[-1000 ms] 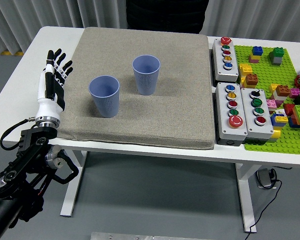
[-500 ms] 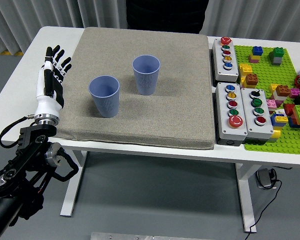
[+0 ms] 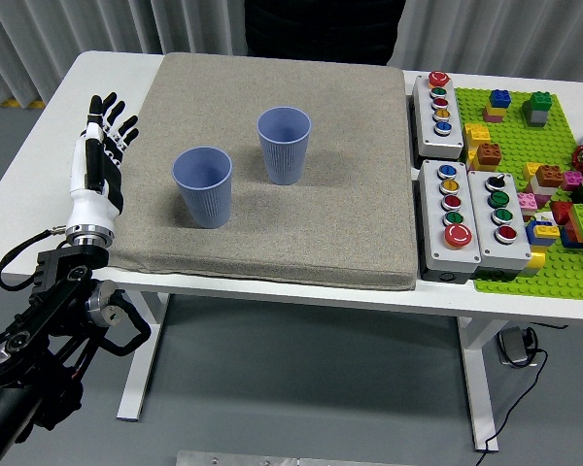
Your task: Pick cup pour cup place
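Note:
Two blue ribbed cups stand upright on a grey mat (image 3: pixel 301 223). The nearer cup (image 3: pixel 204 186) is at the mat's left-centre, and the farther cup (image 3: pixel 284 145) stands behind it to the right. My left hand (image 3: pixel 101 155) hovers over the table's left side, just off the mat's left edge and well left of the nearer cup. Its fingers are spread and straight, holding nothing. My right hand is out of view.
Three grey button boxes (image 3: pixel 439 101) (image 3: pixel 451 216) (image 3: pixel 503 219) sit right of the mat. A green baseplate (image 3: pixel 554 262) with several coloured bricks fills the far right. The white table (image 3: pixel 29 184) shows at the left.
My left hand has stayed in about the same place. The cups have not moved.

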You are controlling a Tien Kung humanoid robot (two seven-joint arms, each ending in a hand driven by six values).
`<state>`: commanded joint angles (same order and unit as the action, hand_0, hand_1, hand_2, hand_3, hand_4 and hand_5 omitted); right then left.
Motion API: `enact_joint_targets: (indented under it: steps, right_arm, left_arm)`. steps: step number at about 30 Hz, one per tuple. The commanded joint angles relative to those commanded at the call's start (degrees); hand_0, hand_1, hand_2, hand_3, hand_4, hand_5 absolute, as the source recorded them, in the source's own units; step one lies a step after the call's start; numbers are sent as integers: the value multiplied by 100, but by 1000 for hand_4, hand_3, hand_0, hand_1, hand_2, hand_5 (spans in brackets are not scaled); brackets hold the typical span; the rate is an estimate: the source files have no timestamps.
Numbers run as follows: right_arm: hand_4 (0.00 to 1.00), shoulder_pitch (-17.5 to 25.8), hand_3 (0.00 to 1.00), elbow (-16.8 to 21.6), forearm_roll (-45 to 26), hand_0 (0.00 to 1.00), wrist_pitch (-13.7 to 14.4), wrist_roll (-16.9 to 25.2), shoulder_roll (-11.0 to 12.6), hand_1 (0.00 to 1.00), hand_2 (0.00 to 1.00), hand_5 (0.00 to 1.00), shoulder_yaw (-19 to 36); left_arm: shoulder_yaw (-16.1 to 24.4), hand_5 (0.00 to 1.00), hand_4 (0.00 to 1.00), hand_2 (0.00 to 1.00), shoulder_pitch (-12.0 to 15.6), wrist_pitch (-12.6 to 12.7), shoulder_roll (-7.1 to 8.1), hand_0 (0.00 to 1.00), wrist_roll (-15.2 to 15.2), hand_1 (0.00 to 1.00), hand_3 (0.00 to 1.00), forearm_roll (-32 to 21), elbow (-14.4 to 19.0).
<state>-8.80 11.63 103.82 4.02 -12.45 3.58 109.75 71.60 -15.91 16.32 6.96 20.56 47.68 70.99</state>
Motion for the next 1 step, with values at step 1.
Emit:
enact_joint_targets:
  steps: [1]
  right_arm:
    - [12, 0, 627, 0, -1, 700, 0, -1, -1, 702, 646, 318, 1]
  left_arm:
    - [1, 998, 757, 928, 5, 0, 2, 848, 0, 840, 900, -1, 1]
